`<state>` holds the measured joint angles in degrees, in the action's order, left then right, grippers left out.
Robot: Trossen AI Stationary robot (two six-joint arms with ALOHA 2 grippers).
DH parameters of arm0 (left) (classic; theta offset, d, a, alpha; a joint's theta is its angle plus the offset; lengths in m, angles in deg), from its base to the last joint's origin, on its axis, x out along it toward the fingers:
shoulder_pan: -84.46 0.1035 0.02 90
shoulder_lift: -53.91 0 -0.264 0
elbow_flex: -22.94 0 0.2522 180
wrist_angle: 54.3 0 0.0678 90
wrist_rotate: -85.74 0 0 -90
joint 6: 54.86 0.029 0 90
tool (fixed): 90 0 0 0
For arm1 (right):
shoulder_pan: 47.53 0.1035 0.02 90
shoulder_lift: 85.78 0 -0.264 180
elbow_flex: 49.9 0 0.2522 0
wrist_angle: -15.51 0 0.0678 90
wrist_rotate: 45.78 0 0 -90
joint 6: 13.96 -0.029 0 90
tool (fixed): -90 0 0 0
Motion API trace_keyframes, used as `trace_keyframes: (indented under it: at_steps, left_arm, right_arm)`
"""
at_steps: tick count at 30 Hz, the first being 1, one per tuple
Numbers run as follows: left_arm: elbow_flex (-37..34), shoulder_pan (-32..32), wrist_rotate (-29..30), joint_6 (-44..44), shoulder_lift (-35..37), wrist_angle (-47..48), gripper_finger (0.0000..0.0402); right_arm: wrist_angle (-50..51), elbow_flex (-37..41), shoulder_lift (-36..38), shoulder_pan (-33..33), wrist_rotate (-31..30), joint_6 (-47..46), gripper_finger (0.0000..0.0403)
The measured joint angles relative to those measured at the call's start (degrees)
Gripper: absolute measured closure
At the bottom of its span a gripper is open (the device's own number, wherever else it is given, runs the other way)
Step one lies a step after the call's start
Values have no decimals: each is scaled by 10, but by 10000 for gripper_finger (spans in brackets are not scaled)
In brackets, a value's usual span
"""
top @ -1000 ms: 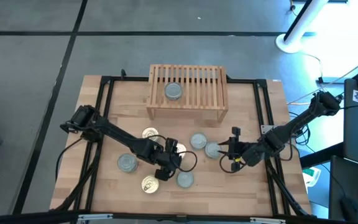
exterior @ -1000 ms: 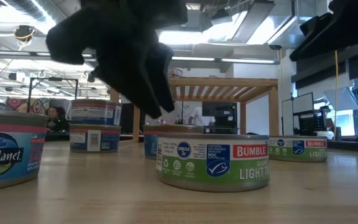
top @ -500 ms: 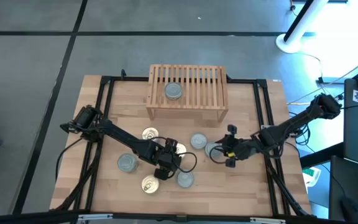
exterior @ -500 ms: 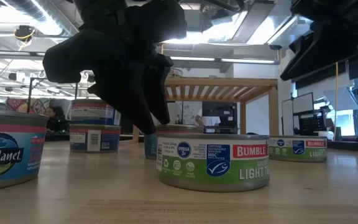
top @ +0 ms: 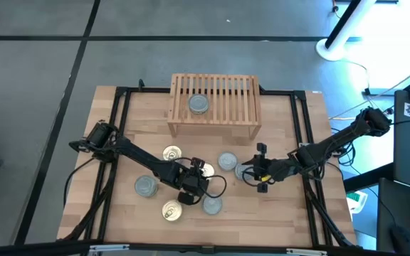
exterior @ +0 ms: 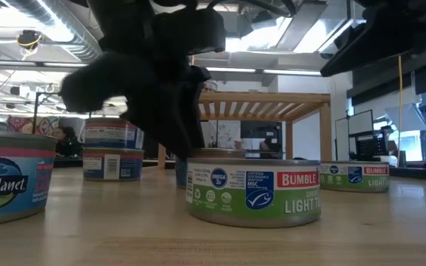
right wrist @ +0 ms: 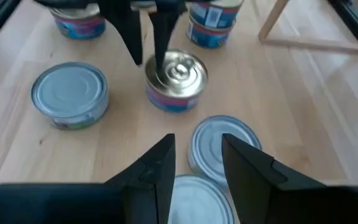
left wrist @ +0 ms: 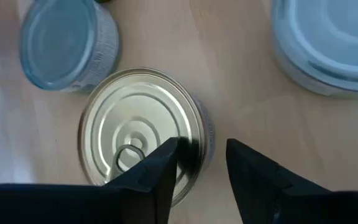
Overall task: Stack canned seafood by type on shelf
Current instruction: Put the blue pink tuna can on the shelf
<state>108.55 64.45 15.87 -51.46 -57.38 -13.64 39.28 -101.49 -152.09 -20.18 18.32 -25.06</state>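
Left claw (left wrist: 201,163) straddles gold tin (left wrist: 143,134) rim; silver tins (left wrist: 69,43) close by.

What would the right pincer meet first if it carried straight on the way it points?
Probably the silver-topped tin right ahead of the right pincer; the gold-topped tin under the left pincer lies farther along. Depth is hard to judge.
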Motion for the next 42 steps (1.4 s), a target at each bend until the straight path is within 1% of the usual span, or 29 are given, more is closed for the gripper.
trace_keyframes:
  at_steps: [6, 8, 10, 16, 20, 24, 32, 37, 42]
  left_arm:
    - [0, 0, 20, 17, -6, -4, 291]
    - [0, 0, 22, 23, -6, -6, 302]
    - [0, 0, 23, 28, -6, -7, 314]
    - [-1, 0, 22, 30, -6, -8, 352]
    - [-1, 0, 20, 31, -6, -8, 377]
    - [-1, 0, 18, 38, -6, -9, 397]
    - [-2, 1, 18, 42, -7, -34, 400]
    - [3, 5, 13, 41, -8, -40, 401]
    - [5, 12, 9, 40, -9, -57, 401]
  right_arm:
    - [-11, 0, -33, 0, 11, 11, 270]
    - [-22, 0, -47, 0, 11, 10, 260]
    - [-34, 0, -60, 0, 11, 9, 241]
    - [-74, 0, -84, -1, 0, 11, 166]
    - [-76, 0, -99, -1, 0, 24, 140]
    - [-98, 0, -129, -1, 1, 60, 133]
    - [-197, 0, -212, -1, 10, 211, 133]
    - [-239, 0, -251, -1, 9, 249, 133]
    - [-240, 0, -277, -1, 2, 267, 133]
